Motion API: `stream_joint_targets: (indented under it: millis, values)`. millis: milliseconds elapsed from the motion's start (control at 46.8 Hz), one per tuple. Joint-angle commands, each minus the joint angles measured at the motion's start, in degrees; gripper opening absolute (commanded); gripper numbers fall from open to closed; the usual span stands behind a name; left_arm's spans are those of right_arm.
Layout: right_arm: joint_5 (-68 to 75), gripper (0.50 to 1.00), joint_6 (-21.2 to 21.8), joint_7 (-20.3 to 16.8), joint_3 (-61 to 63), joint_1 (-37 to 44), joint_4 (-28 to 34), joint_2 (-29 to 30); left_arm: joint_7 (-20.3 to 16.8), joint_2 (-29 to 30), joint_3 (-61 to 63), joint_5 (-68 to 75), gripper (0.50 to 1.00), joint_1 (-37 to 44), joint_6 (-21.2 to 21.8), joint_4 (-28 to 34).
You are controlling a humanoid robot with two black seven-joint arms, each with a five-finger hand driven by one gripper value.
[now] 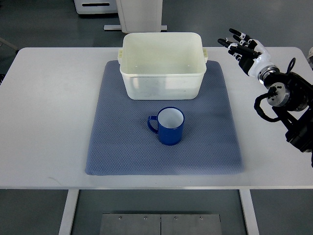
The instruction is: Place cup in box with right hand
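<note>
One blue cup (166,126) stands at frame centre, well apart from the empty, spread-fingered right hand (243,48) at upper right. One white box (162,71) sits above the cup.

no readable text, labels or numbers

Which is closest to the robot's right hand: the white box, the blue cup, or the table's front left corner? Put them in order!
From the right hand, in the top view:
1. White box, just to its left, at the mat's back.
2. Blue cup, mid-mat, in front of the box.
3. Table's front left corner, far across.
</note>
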Motion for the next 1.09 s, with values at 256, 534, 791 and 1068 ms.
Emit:
stream_joint_targets:
  millis: [256, 534, 791, 1068]
  values:
    - [0.00, 0.998, 0.00, -0.01, 0.00, -0.24, 1.14, -0.09, 0.00, 0.00, 0.02, 0.04, 1.000, 0.00, 0.00, 0.00]
    - [-0.17, 0.998, 1.05, 0.78, 0.00, -1.38, 6.93, -1.32, -0.01, 0.00, 0.02, 0.04, 1.000, 0.00, 0.00, 0.00]
    - [-4.56, 0.998, 2.37, 1.40, -0.09, -2.69, 15.37, -2.55, -0.01, 0.00, 0.02, 0.04, 1.000, 0.00, 0.00, 0.00]
    - [-10.89, 0.998, 9.57, 1.40, -1.58, -3.75, 21.61, -4.31, -0.01, 0.00, -0.07, 0.04, 1.000, 0.00, 0.00, 0.00]
